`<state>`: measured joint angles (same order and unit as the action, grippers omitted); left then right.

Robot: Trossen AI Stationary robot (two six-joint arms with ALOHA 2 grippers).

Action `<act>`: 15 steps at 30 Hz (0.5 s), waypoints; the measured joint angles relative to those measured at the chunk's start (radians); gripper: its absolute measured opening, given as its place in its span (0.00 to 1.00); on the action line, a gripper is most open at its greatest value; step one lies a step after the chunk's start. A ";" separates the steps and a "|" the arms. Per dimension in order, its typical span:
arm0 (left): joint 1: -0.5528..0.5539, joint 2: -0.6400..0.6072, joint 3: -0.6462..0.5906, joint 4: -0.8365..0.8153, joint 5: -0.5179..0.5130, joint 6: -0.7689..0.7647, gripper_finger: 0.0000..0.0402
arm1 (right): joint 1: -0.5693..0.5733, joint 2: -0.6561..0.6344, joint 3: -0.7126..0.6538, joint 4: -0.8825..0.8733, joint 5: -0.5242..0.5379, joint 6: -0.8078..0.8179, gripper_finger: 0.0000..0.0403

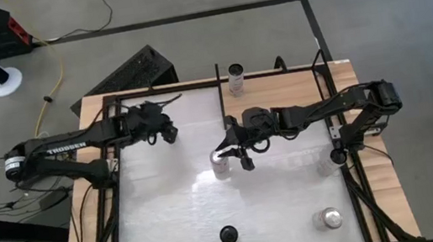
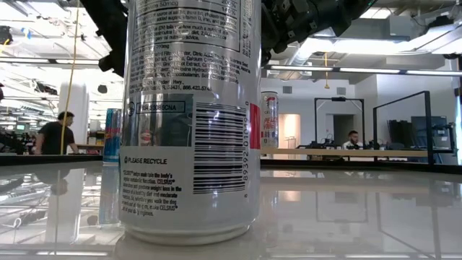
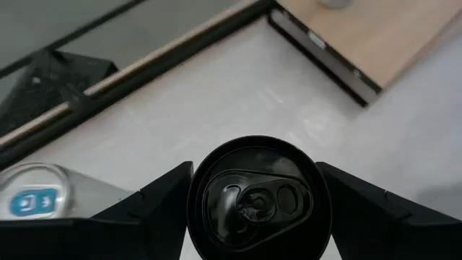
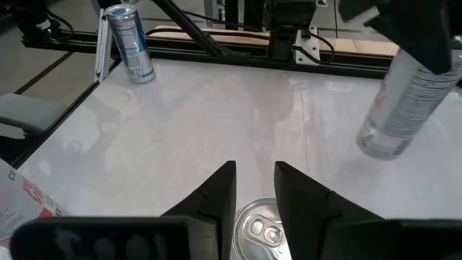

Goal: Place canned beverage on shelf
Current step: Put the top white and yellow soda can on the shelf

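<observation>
Leaning off vertical, the canned beverage (image 3: 253,198) hangs over the white tabletop (image 1: 179,219) near its far left corner, black lid up toward the wrist, well apart from the shelf (image 1: 288,85). Pinching it from both sides is the left gripper (image 1: 165,131), its arm stretched in low from the left. The right gripper (image 4: 254,180) hovers mid-table above a silver can (image 4: 261,230), fingers narrowly parted, gripping nothing.

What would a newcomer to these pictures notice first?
A near can fills the low view, right before the camera. The left hand holds a black-topped can, tilted, over the table's left side; the right hand hovers over a silver can mid-table.
</observation>
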<state>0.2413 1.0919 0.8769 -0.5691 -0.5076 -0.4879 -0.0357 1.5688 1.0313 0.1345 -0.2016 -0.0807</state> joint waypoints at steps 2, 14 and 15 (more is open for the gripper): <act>-0.029 0.012 0.000 -0.002 -0.055 -0.035 0.63 | 0.000 0.000 0.000 0.000 0.001 0.000 0.30; -0.086 0.140 0.000 0.057 -0.112 -0.088 0.63 | 0.000 0.000 0.000 -0.023 0.002 0.001 0.30; -0.080 0.150 0.000 0.059 -0.090 -0.086 0.63 | 0.000 0.000 0.000 -0.023 0.002 0.001 0.30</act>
<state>0.1608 1.2419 0.8768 -0.5105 -0.5979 -0.5735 -0.0353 1.5684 1.0316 0.1113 -0.1993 -0.0799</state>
